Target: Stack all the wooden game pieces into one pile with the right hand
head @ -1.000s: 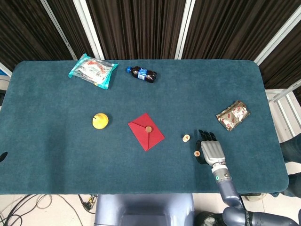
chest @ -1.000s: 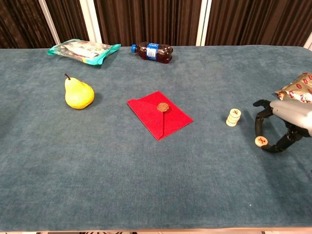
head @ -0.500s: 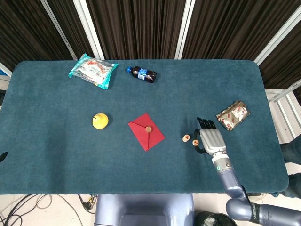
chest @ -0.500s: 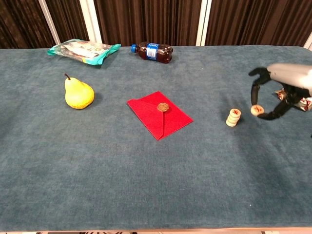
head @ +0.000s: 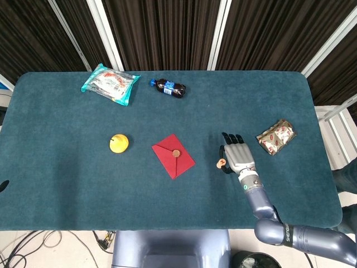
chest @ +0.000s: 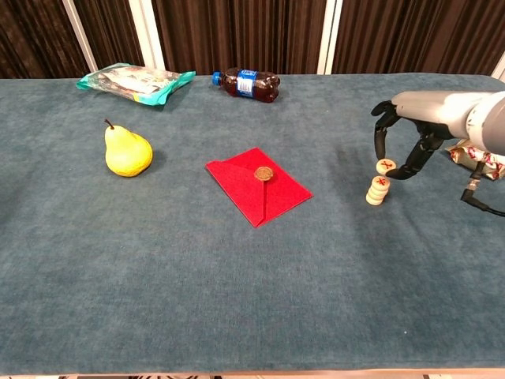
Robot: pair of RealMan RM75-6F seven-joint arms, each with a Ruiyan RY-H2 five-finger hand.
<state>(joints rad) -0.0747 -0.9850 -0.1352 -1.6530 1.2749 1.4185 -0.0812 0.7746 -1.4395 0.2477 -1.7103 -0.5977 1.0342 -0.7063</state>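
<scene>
Right of centre, the right hand (chest: 406, 142) pinches a wooden piece (chest: 386, 166) just above the stack (chest: 378, 191). It should centre the piece, lower gently, then let go.

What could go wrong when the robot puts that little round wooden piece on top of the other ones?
1. The small round wooden piece pinched in the right hand hangs just above the short stack of wooden pieces. Let go off-centre, it could slide off.
2. The fingers reach down close beside the stack, so they might knock it over.
3. A fallen piece could roll toward the red envelope.
</scene>
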